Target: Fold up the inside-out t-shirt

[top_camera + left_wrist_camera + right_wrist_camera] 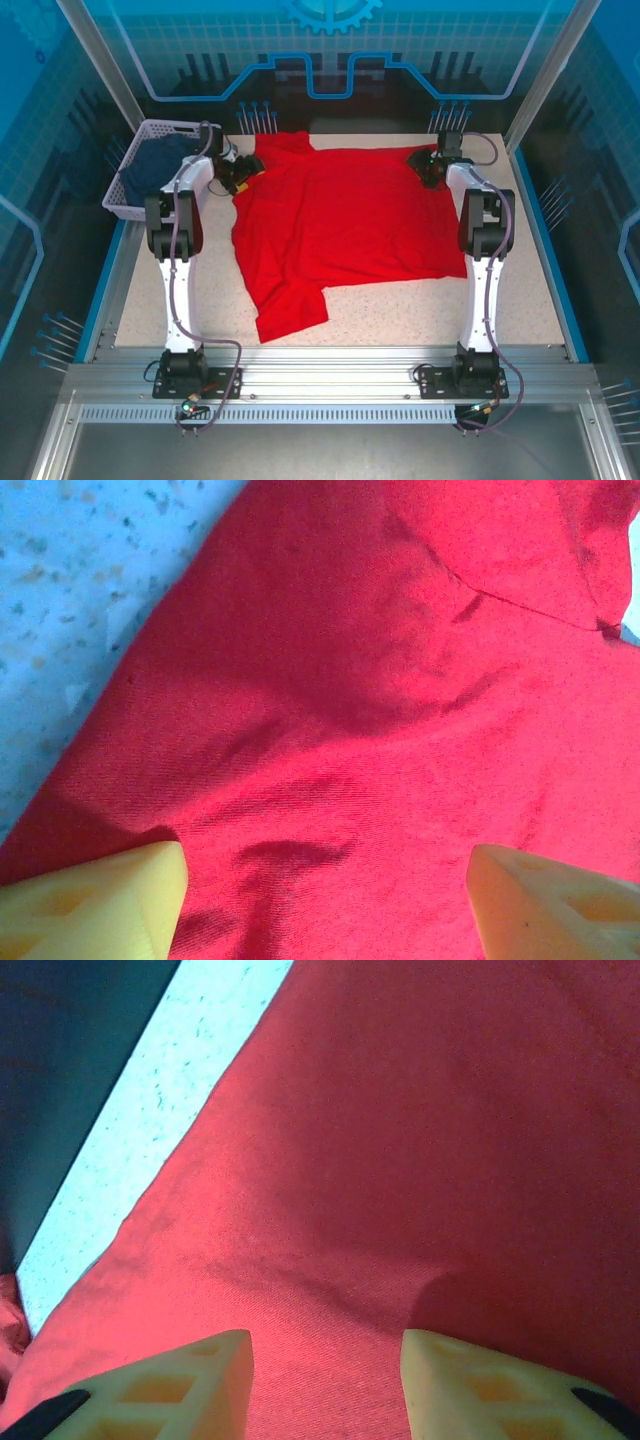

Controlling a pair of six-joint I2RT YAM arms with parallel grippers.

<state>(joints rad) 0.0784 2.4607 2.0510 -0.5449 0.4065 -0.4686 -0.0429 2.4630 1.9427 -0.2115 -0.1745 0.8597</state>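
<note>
T-shirt (pixel 340 230), red, spread out, left gripper (pixel 328 865) over it with jaws wide apart, right gripper (pixel 327 1345) narrower, nothing pinched

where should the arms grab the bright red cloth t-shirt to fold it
Probably its two far corners, pinched from above: the bright red cloth t-shirt lies spread flat on the speckled table, and the left gripper and right gripper hang open over that edge.

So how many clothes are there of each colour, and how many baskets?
Red t-shirt: 1
Dark blue garment: 1
Basket: 1
Total: 3
</note>
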